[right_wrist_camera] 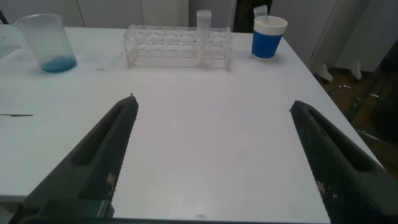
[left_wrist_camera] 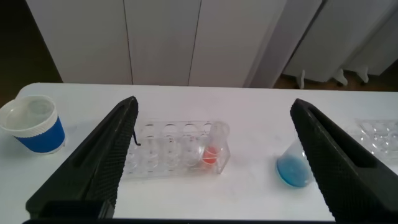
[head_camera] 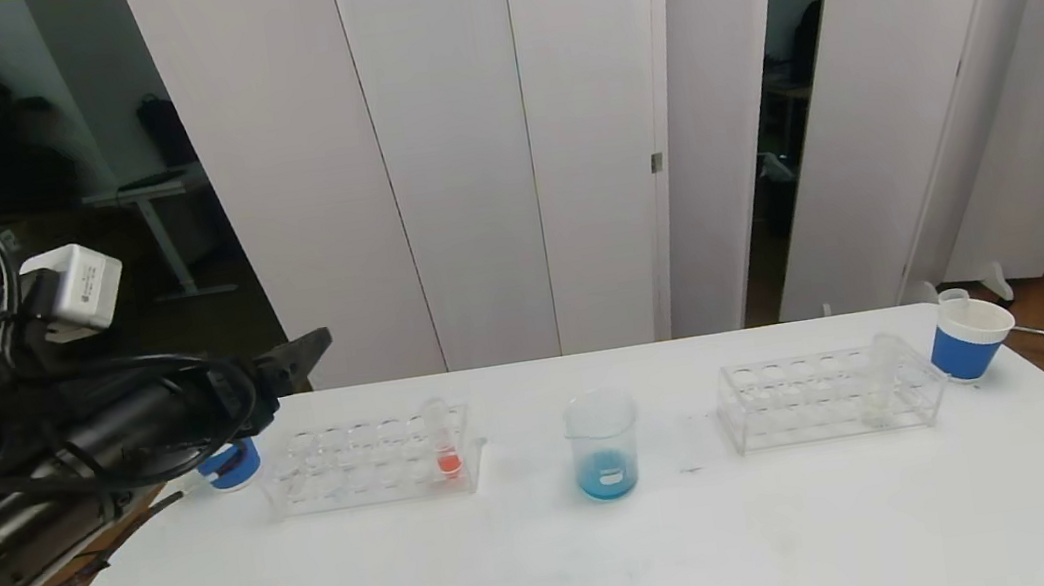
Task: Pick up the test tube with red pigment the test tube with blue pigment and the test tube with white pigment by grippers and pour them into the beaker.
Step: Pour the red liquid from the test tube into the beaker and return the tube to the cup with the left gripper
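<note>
Overhead, white table (head_camera: 816, 537) before white folding panels (head_camera: 462, 140); left claw (left_wrist_camera: 211, 162) and right claw (right_wrist_camera: 211, 162) both released.

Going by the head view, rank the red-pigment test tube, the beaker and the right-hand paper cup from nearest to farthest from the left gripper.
1. The test tube with red pigment, standing in the left rack, closest to the left gripper.
2. The beaker, at table centre, holding blue liquid.
3. The right paper cup, at the table's far right corner.

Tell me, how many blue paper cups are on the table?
2. One blue cup sits at the table's left end, beside the rack with the red tube, partly hidden by the left arm. The other blue cup stands at the right end, beside the second rack.
</note>
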Robot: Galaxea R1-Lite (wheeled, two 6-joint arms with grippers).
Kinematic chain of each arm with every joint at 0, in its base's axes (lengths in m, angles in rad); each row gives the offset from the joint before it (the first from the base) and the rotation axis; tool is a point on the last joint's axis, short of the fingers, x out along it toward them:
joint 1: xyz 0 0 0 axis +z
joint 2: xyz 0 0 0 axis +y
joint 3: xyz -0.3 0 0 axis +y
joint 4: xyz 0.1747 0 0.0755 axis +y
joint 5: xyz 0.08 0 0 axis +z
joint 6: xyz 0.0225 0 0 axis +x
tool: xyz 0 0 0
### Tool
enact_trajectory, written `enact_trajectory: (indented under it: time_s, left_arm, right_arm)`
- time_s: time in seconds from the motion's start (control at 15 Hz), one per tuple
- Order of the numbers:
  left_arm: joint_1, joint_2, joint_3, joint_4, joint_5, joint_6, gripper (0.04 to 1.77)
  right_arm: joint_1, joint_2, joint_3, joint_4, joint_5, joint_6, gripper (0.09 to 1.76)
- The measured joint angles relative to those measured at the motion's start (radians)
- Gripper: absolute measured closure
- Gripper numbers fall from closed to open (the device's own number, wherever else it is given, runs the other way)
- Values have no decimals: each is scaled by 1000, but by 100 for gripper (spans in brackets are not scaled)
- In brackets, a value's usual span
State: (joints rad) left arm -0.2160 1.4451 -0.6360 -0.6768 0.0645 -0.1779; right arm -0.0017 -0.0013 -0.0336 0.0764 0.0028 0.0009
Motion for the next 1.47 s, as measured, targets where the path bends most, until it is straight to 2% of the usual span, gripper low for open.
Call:
enact_trajectory:
  time_s: [0.33, 0.87, 1.0, 1.13, 1.47]
  left_arm:
    - [-94, 227, 110, -329, 158, 6, 6]
    - [-188, 474, 225, -615, 290, 5, 6]
    - [-204, 535, 227, -665, 343, 4, 6]
    - [-213, 587, 205, -671, 387, -4, 6]
    - [-210, 646, 150, -678, 387, -4, 6]
  right_arm:
    - [0, 0, 0, 0, 0, 0, 10]
    - [0, 0, 0, 0, 0, 0, 10]
    - [0, 0, 0, 0, 0, 0, 10]
    - [0, 0, 0, 0, 0, 0, 10]
    - [0, 0, 0, 0, 0, 0, 10]
